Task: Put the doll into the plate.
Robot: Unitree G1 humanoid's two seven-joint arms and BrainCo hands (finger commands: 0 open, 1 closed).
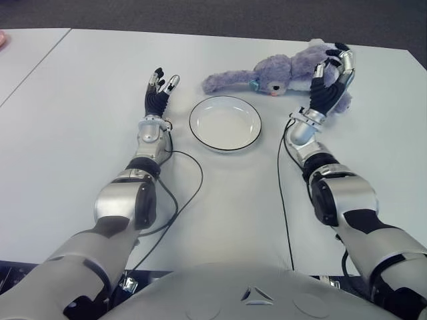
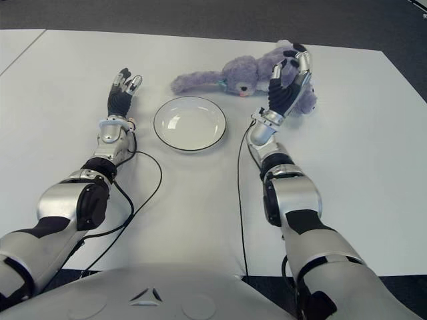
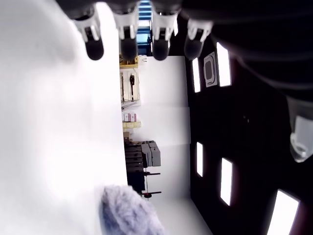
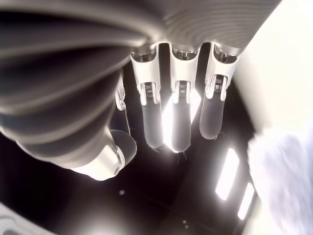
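A purple plush doll (image 1: 280,70) lies on its side on the white table (image 1: 80,133), just behind the plate. The white plate (image 1: 225,124) with a dark rim holds nothing. My right hand (image 1: 331,77) is raised in front of the doll's body at its right end, fingers half curled toward the thumb, holding nothing. In the right wrist view the fingers (image 4: 178,122) are partly curled, and the doll's fur (image 4: 286,181) shows beside them. My left hand (image 1: 159,93) shows left of the plate, fingers straight and holding nothing.
Thin black cables (image 1: 193,180) run along both forearms over the table. A seam (image 1: 40,60) to a neighbouring table runs at the far left, with a pink object (image 1: 2,39) at the edge. Dark floor lies beyond the table's far edge.
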